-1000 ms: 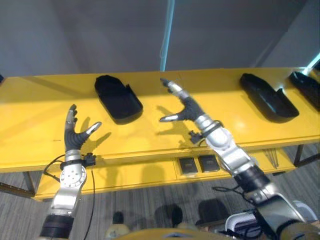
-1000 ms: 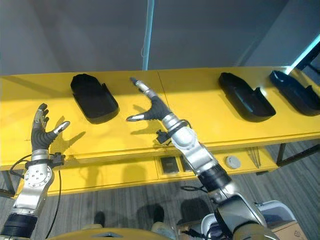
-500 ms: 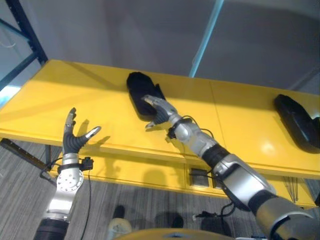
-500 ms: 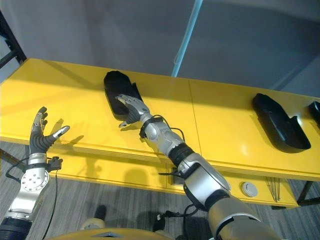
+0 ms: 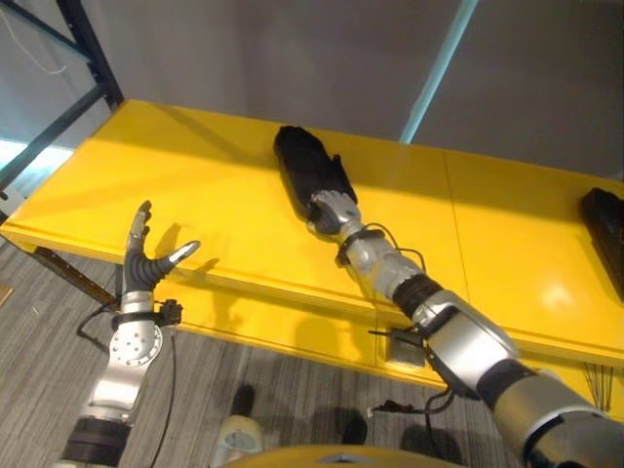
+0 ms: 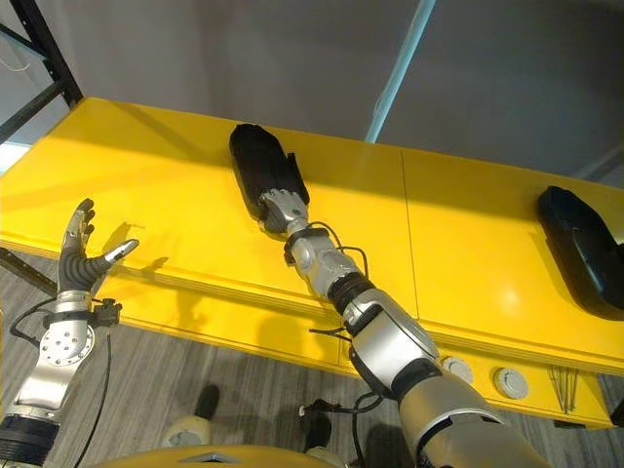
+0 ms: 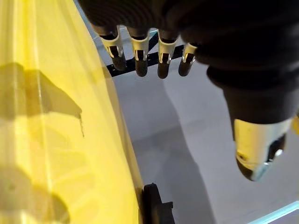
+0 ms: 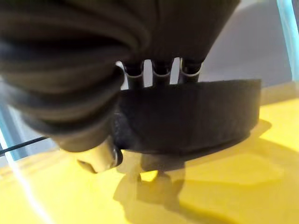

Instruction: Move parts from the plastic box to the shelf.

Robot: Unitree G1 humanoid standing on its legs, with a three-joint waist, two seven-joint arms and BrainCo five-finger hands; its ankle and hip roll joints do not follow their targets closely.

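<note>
1. I am holding the left hand at the near edge of the yellow shelf, fingers spread apart and empty, idling out of the way.
2. Farther in, I am reaching the right hand onto the near end of a black part; its fingers are going over the rim, so I cannot tell their grip.
3. The part is lying flat mid-shelf, its long axis pointing away toward the wall, probably for adjusting.

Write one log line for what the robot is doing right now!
right hand: gripping near end of black part on yellow shelf | left hand: open, raised at shelf's front edge, holding nothing
</note>
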